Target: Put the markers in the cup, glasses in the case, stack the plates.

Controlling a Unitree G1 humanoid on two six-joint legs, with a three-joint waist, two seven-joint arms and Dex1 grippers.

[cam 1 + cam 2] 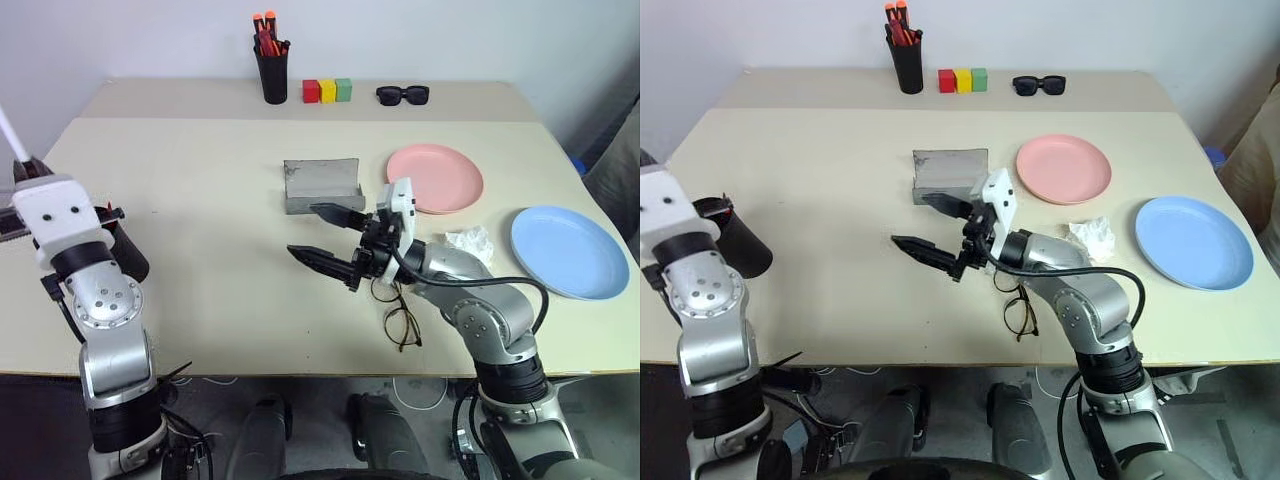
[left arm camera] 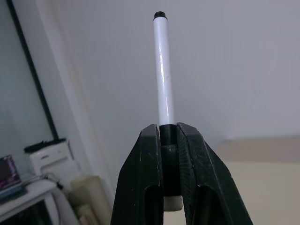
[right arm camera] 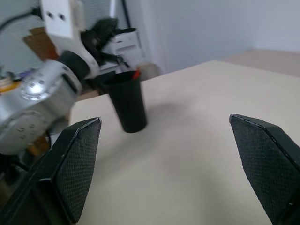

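The wire-framed glasses lie at the table's near edge, just under the wide-open, empty right tool; the left tool pinches the white marker, cup just beside it, grey case beyond

pink plate, light blue plate

Left hand raised, fingers clamped, apparently pointing up; right hand over table centre, fingers spread wide.

Glossy white marker; matt plastic plates; wire-frame glasses.
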